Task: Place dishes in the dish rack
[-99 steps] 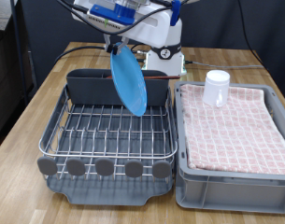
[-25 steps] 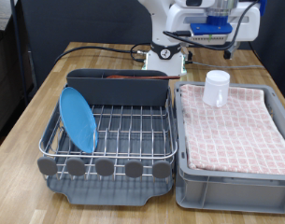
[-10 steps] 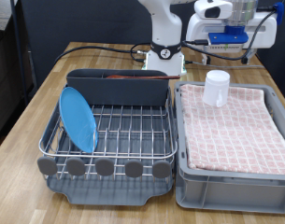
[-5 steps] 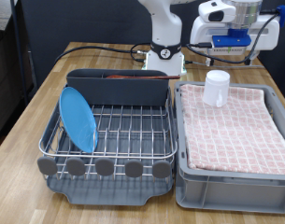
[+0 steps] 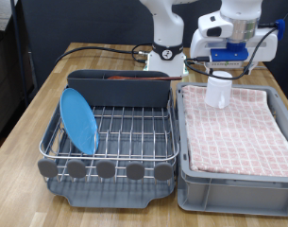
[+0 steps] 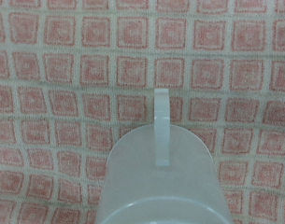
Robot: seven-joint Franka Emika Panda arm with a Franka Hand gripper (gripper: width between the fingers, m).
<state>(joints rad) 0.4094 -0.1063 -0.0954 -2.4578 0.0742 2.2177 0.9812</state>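
Note:
The light-blue plate (image 5: 78, 119) stands on edge in the left part of the dish rack (image 5: 110, 142). The reddish-brown wooden spoon (image 5: 134, 78) lies in the rack's tall grey back compartment. The small white cup (image 5: 218, 90) stands on the pink checkered cloth in the grey bin (image 5: 236, 184). My gripper (image 5: 222, 69) hangs just above the cup and is empty. In the wrist view the cup (image 6: 161, 182) is right below, its handle showing against the cloth. My fingers do not show in that view.
The rack and the bin stand side by side on a wooden table (image 5: 49, 90). The robot base (image 5: 165, 52) and cables sit behind the rack.
The plate, held over the rack at first, now stands in the rack. Over the last second my gripper has come down, to just above the cup.

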